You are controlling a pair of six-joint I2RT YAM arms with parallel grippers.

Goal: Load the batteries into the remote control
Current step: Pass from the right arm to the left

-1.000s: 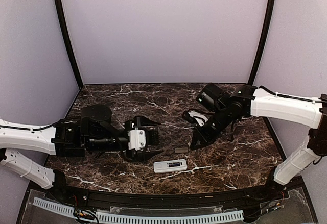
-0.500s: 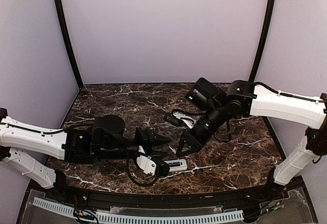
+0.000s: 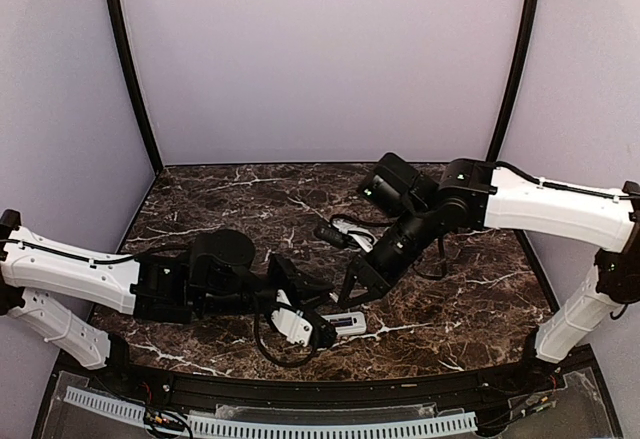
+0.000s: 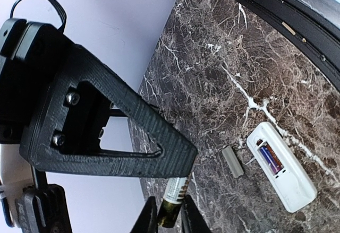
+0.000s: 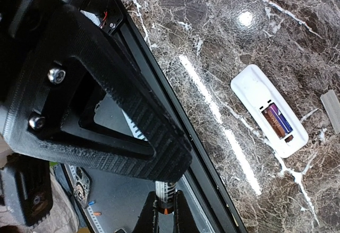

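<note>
My left claw (image 4: 170, 221) pinches a battery (image 4: 172, 201); the remote control (image 4: 280, 173) lies to its right, compartment up, long axis diagonal.

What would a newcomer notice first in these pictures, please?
The white remote lies face down on the marble table, its back open with one purple battery inside. Both arms lean in over it: the left gripper pinches a gold-and-white battery, and the right gripper holds the same battery.
</note>
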